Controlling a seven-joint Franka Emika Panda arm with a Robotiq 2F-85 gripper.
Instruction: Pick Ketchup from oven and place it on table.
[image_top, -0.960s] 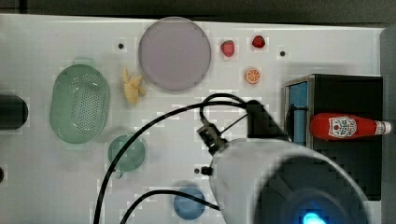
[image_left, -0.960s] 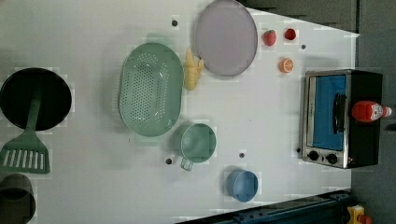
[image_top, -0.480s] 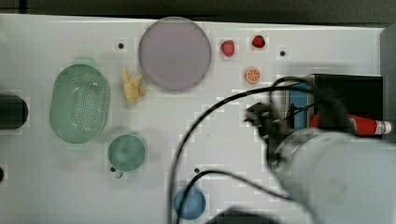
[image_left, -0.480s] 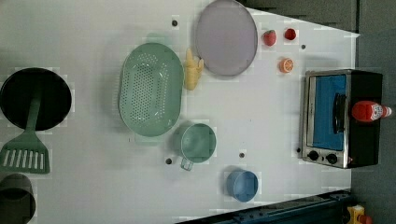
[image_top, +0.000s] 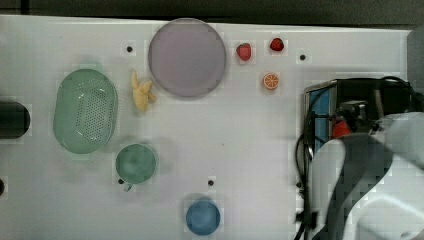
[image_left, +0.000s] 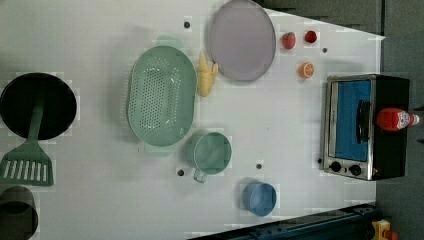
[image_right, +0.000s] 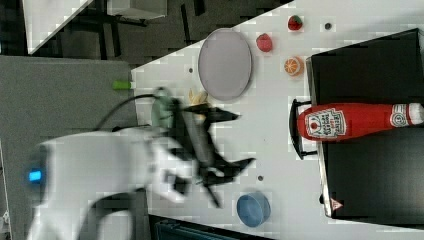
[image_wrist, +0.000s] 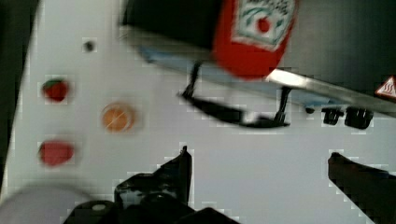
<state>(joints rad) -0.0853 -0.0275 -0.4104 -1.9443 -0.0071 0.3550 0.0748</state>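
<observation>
- Currently the Ketchup (image_right: 360, 122) lies on its side atop the oven (image_right: 372, 165), base overhanging the front edge above the door handle.
- The gripper (image_right: 227, 142) hangs over the table (image_top: 240, 145) with jaws spread wide, holding nothing.
- Likely light, smooth plastic that yields when squeezed and may roll; best grasped across the labelled body, away from the tapering neck.

The white table (image_left: 100, 210) carried the oven (image_left: 367, 125); away from it lay a plate (image_left: 242, 40), colander (image_left: 161, 96), cup (image_left: 212, 153), blue bowl (image_left: 260, 198), strawberries (image_left: 288, 40) and orange slice (image_left: 306, 70).
</observation>
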